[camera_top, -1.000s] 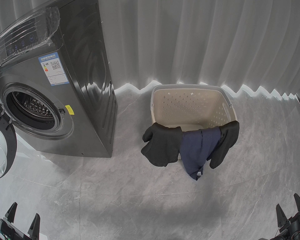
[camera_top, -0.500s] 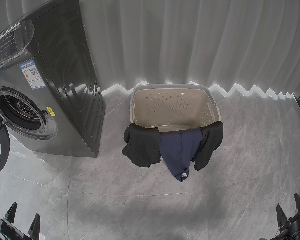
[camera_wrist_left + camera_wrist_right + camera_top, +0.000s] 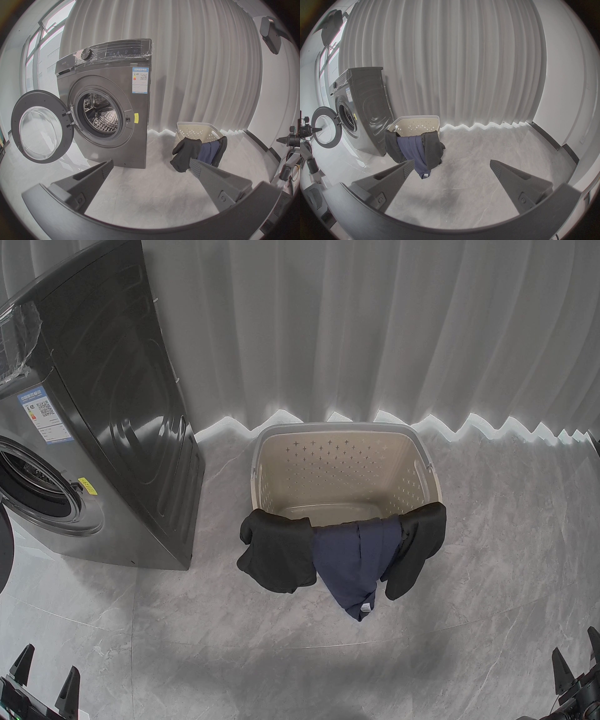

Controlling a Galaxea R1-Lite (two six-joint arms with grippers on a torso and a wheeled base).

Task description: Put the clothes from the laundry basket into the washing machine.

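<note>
Clothes (image 3: 353,562) hang over the near rim of the laundry basket (image 3: 340,427), well ahead of both claws. Nearest, the left claw (image 3: 45,674) and the right claw (image 3: 574,652) sit low, each with its fingers spread wide and holding nothing. Bare grey floor (image 3: 262,646) lies between them and the basket, which stands ahead, between the two claws. One black garment (image 3: 278,549) hangs on the left claw's side, a navy one in the middle and another black piece (image 3: 415,546) on the right claw's side. The washing machine (image 3: 109,109) stands ahead of the left claw, its round door (image 3: 42,126) swung open. Farthest off hangs a pale curtain (image 3: 375,327).
</note>
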